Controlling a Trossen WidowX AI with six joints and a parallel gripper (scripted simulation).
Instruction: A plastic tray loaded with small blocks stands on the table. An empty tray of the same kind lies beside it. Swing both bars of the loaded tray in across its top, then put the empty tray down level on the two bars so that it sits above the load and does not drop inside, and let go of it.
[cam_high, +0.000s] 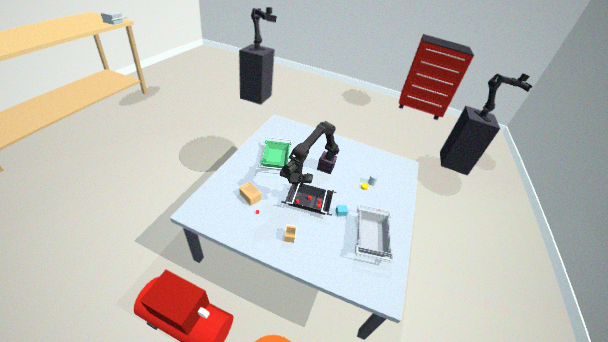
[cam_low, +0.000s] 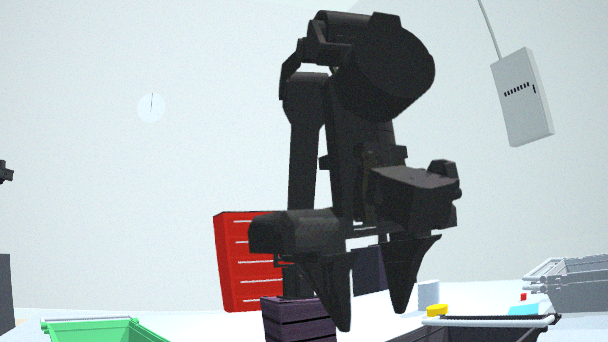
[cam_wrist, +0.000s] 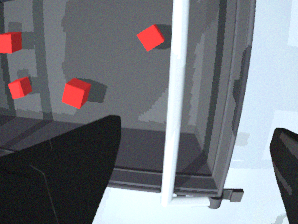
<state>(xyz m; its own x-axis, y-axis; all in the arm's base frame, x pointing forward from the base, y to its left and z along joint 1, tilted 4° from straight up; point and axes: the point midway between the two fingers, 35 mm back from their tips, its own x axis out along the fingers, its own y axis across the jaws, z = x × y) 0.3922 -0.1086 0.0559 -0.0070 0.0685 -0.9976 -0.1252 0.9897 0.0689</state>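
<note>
Black plastic tray (cam_high: 312, 191) (cam_low: 465, 334) (cam_wrist: 115, 65) sits mid-worktop (cam_high: 325, 250) (cam_low: 240, 322) (cam_wrist: 270, 200), holding small red blocks (cam_high: 309, 197) (cam_wrist: 76, 93). Jaws spread, empty. Green plastic tray (cam_high: 276, 154) (cam_low: 100, 331), far left, likely the empty: looks light, stiff, slick; I'd pinch mid-rim, gently.

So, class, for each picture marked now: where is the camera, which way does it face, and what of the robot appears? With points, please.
Top: high above the room, angled down at the table (cam_high: 225, 210); whole arm visible.

Exterior: low beside the table, looking across it; arm and open tool (cam_low: 375, 320) fill the middle.

Wrist: on the arm, facing down into the loaded tray (cam_wrist: 165, 182); two fingertips show.

Top and wrist share red blocks (cam_high: 309, 197) (cam_wrist: 76, 93).
</note>
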